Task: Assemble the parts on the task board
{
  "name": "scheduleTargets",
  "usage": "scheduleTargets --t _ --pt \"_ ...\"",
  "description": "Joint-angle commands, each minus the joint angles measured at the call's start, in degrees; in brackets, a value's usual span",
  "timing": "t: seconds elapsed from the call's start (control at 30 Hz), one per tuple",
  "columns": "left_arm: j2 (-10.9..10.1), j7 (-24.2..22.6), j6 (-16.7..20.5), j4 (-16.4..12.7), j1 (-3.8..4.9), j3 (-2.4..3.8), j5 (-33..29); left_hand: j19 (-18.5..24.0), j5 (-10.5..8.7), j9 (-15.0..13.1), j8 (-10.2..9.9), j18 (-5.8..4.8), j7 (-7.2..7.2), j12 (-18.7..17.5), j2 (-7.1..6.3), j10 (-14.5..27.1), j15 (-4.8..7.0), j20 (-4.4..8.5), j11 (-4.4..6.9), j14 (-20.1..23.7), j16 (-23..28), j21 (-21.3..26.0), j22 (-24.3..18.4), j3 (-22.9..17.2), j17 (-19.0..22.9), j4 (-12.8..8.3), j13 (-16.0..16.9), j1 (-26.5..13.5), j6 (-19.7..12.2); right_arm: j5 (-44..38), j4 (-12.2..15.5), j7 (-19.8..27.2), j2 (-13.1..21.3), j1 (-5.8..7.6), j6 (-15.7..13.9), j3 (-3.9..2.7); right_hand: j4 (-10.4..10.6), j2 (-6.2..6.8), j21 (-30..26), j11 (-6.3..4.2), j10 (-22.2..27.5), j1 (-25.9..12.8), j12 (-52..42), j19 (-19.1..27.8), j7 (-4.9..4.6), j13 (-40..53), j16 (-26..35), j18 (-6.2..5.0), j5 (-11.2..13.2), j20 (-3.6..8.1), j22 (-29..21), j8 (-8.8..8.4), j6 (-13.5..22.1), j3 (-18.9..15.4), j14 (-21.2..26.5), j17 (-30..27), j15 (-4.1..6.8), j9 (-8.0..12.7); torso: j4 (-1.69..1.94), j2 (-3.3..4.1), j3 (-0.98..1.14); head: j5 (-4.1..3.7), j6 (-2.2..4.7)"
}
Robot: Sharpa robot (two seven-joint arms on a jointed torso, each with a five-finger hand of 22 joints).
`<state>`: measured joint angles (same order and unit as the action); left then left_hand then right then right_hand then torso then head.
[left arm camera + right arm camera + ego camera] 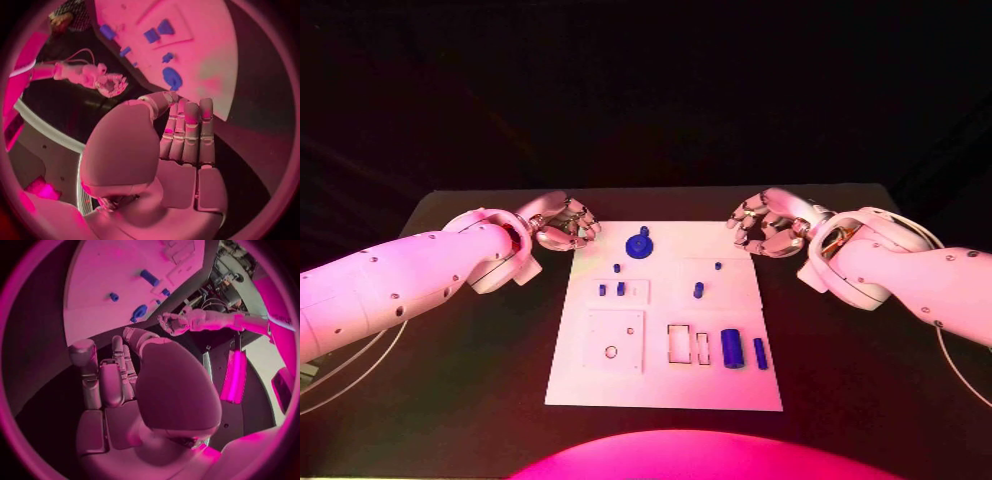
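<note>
The white task board (668, 385) lies in the middle of the table. A round blue disc part (640, 245) sits near its far edge, with several small blue pegs (617, 268) behind the middle. Two blue cylinders (733, 348) lie at the near right beside a slot. My left hand (564, 222) hovers just off the board's far left corner, and my right hand (769, 225) off its far right corner. Both hold nothing. In the left wrist view the left hand's fingers (187, 135) reach out toward the disc (172, 78). The right hand's fingers (115, 380) likewise stretch toward the board (112, 270).
Bare black tabletop (862, 390) surrounds the board on every side. The board carries raised square plates (615, 340) and a rectangular slot (679, 343). White cables (351, 385) hang under the left arm near the table's left edge.
</note>
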<state>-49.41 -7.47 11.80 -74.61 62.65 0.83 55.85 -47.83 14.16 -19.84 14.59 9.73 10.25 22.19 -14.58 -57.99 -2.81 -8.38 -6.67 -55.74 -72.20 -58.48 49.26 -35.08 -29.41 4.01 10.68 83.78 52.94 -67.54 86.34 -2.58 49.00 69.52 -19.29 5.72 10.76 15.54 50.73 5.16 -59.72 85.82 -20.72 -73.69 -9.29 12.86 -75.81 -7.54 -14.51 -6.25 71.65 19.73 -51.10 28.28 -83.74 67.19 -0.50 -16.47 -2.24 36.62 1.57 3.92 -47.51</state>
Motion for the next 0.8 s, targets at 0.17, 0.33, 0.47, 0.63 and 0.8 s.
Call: scheduleTargets --t 0.17,0.33,0.47,0.63,0.8 --pt "-2.41 -11.61 1.80 -6.17 0.09 0.19 -40.45 1.65 0.00 -0.13 -0.24 0.74 0.37 0.91 0.62 3.02 -0.74 -0.86 -0.68 2.24 2.41 3.61 -2.01 2.56 1.52 0.89 0.32 -2.17 -1.77 -21.26 -0.70 -3.88 -2.36 -1.25 5.33 0.23 -0.39 0.91 1.36 0.14 -0.27 -1.69 3.32 -0.77 0.14 -2.82 -0.81 0.42 0.51 0.22 1.14 -0.78 -0.56 0.47 -1.12 0.90 -0.24 0.37 0.15 0.14 -0.09 -2.75 0.63" --pt "-3.10 -13.86 1.33 -8.40 0.09 0.21 -45.18 1.59 0.07 0.09 -0.93 0.76 0.82 1.34 0.97 4.34 -1.07 -1.11 -1.07 2.86 3.02 5.02 -2.89 3.15 2.07 0.94 0.36 -2.07 -3.69 -25.27 -1.15 -5.73 -3.85 -2.29 6.63 0.38 -1.67 1.11 1.35 0.92 1.00 -1.93 5.78 -0.79 -0.33 -4.79 -0.81 0.50 -0.38 -0.09 1.49 -1.28 -0.59 0.06 -1.12 0.82 -0.81 0.67 0.08 0.05 -0.08 -3.35 0.73" --pt "-3.33 -14.87 1.14 -9.17 0.08 0.21 -47.04 1.61 0.07 0.07 -0.90 0.74 0.91 1.47 1.07 4.50 -1.15 -1.16 -1.15 3.04 3.15 5.24 -3.02 3.25 2.16 0.99 0.39 -2.09 -3.74 -27.36 -1.61 -6.66 -5.15 -3.22 6.75 0.45 -2.12 1.09 1.45 1.10 1.51 -2.01 6.42 -0.82 -0.44 -5.32 -0.91 0.52 -0.51 -0.24 1.66 -1.37 -0.72 -0.15 -1.12 0.94 -0.96 0.75 0.02 0.04 -0.04 -3.34 0.82" --pt "-3.29 -14.99 1.47 -8.95 0.08 0.21 -47.65 1.58 0.10 0.05 -0.85 0.77 0.99 1.70 1.33 4.61 -1.17 -1.19 -1.18 3.20 3.26 5.45 -3.14 3.23 2.28 0.86 0.44 -1.80 -3.83 -29.29 -2.14 -7.67 -6.33 -4.05 6.55 0.48 -2.36 0.97 2.15 1.13 1.41 -2.04 6.59 -1.12 -0.48 -5.58 -1.28 0.63 -1.00 -0.30 2.06 -1.40 -0.90 -0.13 -1.27 1.49 -1.02 0.79 0.18 -0.02 -0.02 -3.17 0.76" --pt "-3.40 -15.12 1.55 -8.98 0.08 0.21 -47.79 1.57 0.09 0.05 -0.86 0.77 1.04 1.74 1.34 4.65 -1.18 -1.19 -1.21 3.22 3.28 5.49 -3.16 3.26 2.30 0.86 0.44 -1.80 -3.86 -30.54 -2.60 -8.54 -6.91 -4.53 6.31 0.50 -2.43 0.88 2.81 1.12 1.11 -2.16 6.61 -1.42 -0.48 -5.72 -1.58 0.72 -1.21 -0.33 2.41 -1.40 -1.07 -0.07 -1.43 1.89 -1.03 0.82 0.16 0.06 -0.11 -3.18 0.68"
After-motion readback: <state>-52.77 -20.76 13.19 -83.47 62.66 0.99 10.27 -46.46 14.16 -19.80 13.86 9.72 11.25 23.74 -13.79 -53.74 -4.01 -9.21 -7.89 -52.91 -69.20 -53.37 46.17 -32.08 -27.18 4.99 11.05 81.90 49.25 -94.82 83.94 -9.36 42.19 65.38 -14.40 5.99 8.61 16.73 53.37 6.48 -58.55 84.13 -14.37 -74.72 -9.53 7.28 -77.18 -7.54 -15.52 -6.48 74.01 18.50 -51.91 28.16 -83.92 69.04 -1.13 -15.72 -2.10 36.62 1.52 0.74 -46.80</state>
